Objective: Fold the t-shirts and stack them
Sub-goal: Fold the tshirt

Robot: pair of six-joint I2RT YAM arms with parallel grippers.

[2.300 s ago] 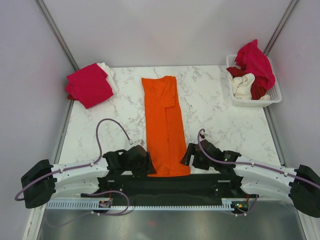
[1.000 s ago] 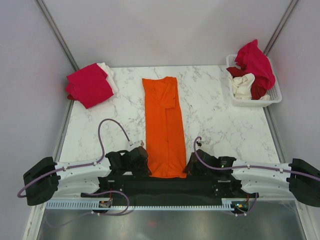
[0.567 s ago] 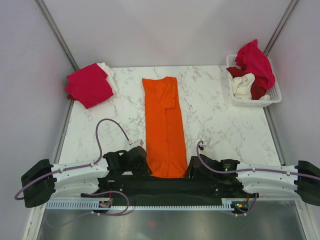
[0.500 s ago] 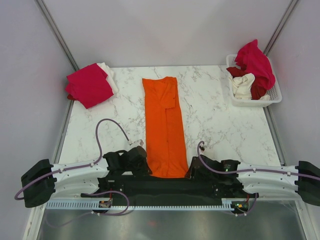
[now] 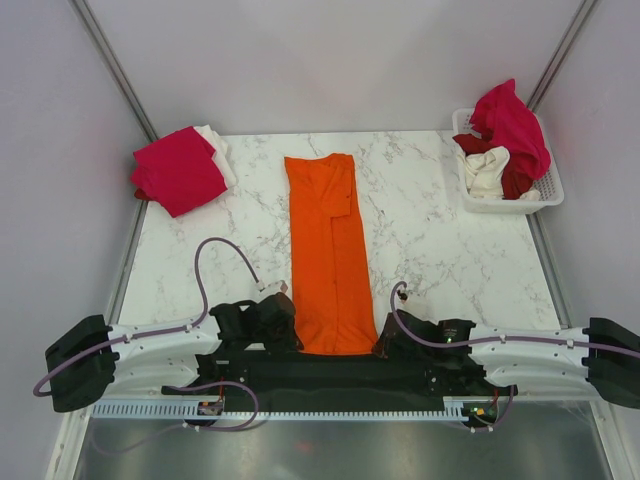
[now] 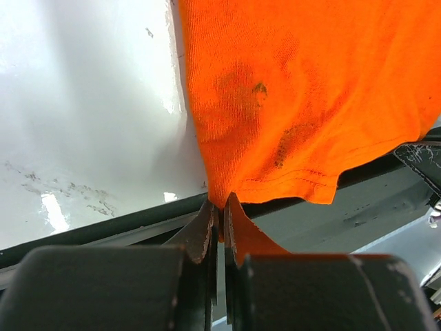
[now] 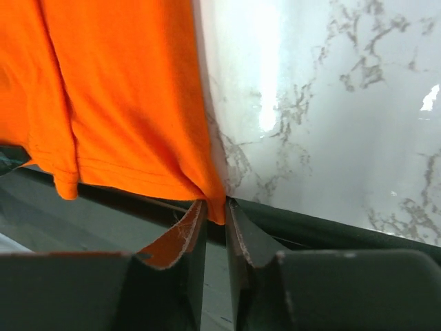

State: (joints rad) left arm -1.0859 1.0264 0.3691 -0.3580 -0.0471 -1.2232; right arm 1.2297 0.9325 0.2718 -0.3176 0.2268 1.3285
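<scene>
My left gripper (image 6: 220, 207) is clamped on one near hem corner of the one orange t-shirt (image 5: 328, 250), which lies as a long strip down the middle of the table (image 5: 450, 240). My right gripper (image 7: 216, 207) brackets the other corner (pinched or not, I cannot tell). Three folded t-shirts (image 5: 182, 172) are stacked far left. Three crumpled t-shirts (image 5: 505, 135) fill the one basket (image 5: 548, 196).

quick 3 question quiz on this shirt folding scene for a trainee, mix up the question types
1. What is the left gripper shut on? A) nothing B) a near corner of the orange t-shirt C) a cable
2. True or false: the orange t-shirt is crumpled in a heap.
3. Fill in: the unfolded t-shirts are piled in the white ____ at the table far right.
Key: 1 B; 2 false, it lies flat as a long strip; 3 basket.
</scene>
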